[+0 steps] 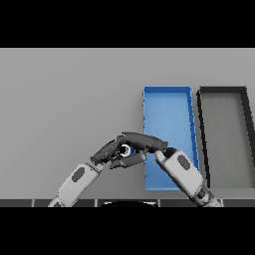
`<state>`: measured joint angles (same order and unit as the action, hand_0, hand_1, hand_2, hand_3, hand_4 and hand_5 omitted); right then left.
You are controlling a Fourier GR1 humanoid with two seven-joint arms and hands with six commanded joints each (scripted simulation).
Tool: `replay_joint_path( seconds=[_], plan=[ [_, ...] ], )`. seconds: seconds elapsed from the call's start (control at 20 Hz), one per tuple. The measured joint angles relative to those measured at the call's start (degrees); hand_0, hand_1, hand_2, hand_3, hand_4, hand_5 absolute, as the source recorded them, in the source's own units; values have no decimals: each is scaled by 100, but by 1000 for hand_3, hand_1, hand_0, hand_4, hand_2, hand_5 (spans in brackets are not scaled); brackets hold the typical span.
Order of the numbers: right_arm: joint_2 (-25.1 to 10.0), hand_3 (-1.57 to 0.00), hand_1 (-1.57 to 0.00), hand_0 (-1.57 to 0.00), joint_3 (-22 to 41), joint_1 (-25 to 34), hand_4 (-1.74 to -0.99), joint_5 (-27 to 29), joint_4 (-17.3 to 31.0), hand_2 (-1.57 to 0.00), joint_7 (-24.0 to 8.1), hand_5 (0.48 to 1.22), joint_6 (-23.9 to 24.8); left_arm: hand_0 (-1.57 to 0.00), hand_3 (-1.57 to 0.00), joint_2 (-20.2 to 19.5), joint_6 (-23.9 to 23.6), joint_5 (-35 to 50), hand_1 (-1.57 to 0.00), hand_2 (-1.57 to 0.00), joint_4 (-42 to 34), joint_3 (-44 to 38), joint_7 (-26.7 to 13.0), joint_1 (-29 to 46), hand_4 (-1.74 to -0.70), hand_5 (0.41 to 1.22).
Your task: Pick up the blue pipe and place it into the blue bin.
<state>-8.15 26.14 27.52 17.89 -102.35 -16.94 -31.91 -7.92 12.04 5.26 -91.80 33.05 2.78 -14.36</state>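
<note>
Right hand (pixel 144 143): mine, fingers curled round the pipe (pixel 126 150), of which only a white-rimmed, dark open end with a bit of blue beside it shows between fingers and thumb, just left of the bin's near left edge. Left hand (pixel 106 152): mine, close against the right, whether touching I cannot tell, fingers relaxed. Bin (pixel 169 90): blue, on the table (pixel 64 99). Black tray (pixel 222 90): just right of it.

Table (pixel 64 99): grey, flat, fills the view
Dark bin (pixel 201 139): black-rimmed, grey floor, long and rectangular, on the table at the right side, running lengthwise away from the viewer
</note>
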Motion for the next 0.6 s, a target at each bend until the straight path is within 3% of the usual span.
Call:
replay_joint_path(
  seconds=[0.1,0.2,0.25,0.3,0.45,0.5,0.6],
  plan=[
    [-44,-1468,-1496,-1498,44,88,-1465,-263,110,-1500,192,1118,-77,-1486,-1465,-23,-7,7,-1478,-1390,49,-16,-75,-43,-1719,1221],
    [-58,-1505,-1523,-1524,16,106,-1475,-200,19,-1525,113,1155,-21,-1516,-1503,-65,-36,83,-1512,-1388,-26,-62,-30,-35,-1727,1221],
    [-26,-1518,-1533,-1533,-12,103,-1480,-146,29,-1534,87,1168,-5,-1435,-1333,-89,-3,143,-1354,-1221,-21,-77,8,-40,-1648,1221],
    [-3,-1529,-1540,-1541,-39,60,-1483,-96,39,-1542,220,1179,49,-1157,-1066,-171,-26,73,-1083,-977,-79,-55,89,-15,-1535,1221],
    [130,-1549,-1555,-1556,-34,4,-1490,-25,24,-1556,-242,1199,28,-592,-546,-488,176,-415,-554,-500,29,126,317,-155,-1216,1221],
    [164,-1554,-1558,-1559,-65,3,-1491,-69,-14,-1559,-332,1204,-14,-473,-436,-481,213,-523,-443,-399,25,171,257,-210,-1143,1187],
    [256,-1560,-1563,-1563,-107,-82,-1493,-134,-89,-1563,-356,1210,-121,-303,-279,-532,270,-699,-283,-255,54,172,411,-228,-1041,1020]
  ],
)
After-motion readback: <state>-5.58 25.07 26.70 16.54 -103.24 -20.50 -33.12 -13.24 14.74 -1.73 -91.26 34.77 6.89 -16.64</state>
